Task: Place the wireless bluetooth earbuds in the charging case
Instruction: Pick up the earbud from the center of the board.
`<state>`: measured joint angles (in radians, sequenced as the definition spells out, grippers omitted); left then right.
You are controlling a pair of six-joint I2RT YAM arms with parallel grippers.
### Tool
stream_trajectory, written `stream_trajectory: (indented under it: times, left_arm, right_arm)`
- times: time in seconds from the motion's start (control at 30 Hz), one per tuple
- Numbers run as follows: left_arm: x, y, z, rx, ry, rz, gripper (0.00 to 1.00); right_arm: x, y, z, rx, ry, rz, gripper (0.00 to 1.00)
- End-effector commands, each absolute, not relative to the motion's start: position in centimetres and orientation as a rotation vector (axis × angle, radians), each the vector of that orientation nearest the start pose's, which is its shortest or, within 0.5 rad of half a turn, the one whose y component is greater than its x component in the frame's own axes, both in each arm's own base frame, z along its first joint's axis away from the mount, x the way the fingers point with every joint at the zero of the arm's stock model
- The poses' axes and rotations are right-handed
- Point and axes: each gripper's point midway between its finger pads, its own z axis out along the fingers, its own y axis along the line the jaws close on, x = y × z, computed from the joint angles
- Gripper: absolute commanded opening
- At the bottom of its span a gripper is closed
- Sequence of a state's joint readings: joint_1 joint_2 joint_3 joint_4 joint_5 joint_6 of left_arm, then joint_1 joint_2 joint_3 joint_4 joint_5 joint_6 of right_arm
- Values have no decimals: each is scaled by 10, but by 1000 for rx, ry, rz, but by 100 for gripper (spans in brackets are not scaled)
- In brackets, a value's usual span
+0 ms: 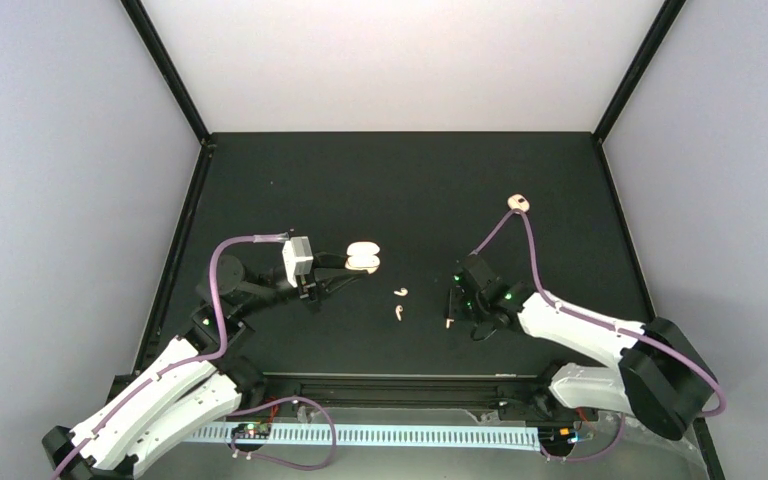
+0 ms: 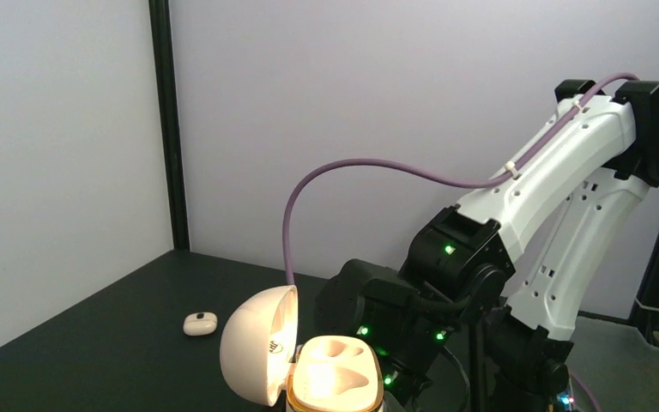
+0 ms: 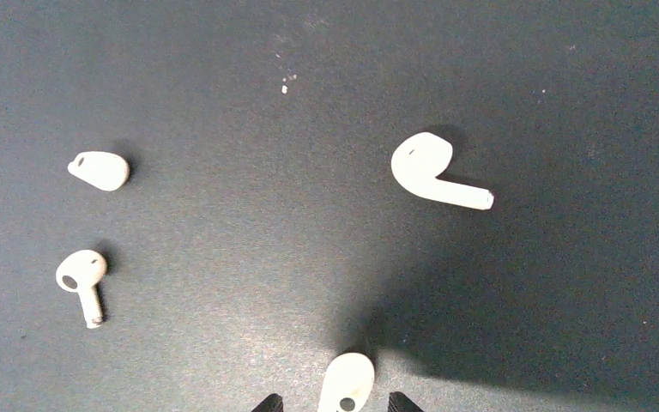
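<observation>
A: What blocks the middle of the black counter (image 1: 380,180)?
B: Two tiny cream plastic earbuds (image 1: 401,292), lying near each other; a hand could pass either side, or behind them.

The table (image 3: 223,51) is covered in a matt black sheet with a fine grain, dotted with a few pale specks. The earbuds (image 3: 436,169) are made of smooth cream plastic with a soft gloss. The open case (image 2: 262,348) is moulded in the same smooth plastic, and its lower half is edged by a shiny gold-toned band (image 2: 380,395). The arm shells (image 2: 558,154) are formed of smooth white plastic, the joints (image 2: 377,300) of matt black. The cable (image 2: 369,166) is sheathed in a dull purple, rubbery skin. The walls (image 2: 51,154) are left matt and plain.
</observation>
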<state>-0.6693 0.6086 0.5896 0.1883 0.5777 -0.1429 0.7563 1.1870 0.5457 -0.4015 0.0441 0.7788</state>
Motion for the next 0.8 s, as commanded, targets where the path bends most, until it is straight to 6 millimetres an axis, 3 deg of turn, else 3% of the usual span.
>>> stream_trajectory:
  times: [0.0,0.3,0.77]
  left_arm:
    - [147,-237,363,849,1225,-1064,2]
    - [147,-237,364,847,1221,-1064,1]
    - [145,-236,365,851,1215,-1063,1]
  right_arm:
    - [217,189,48,36,2678,449,31]
    - [217,182,42,26,2690,382,30]
    - [220,187,38,-11,2717,352,26]
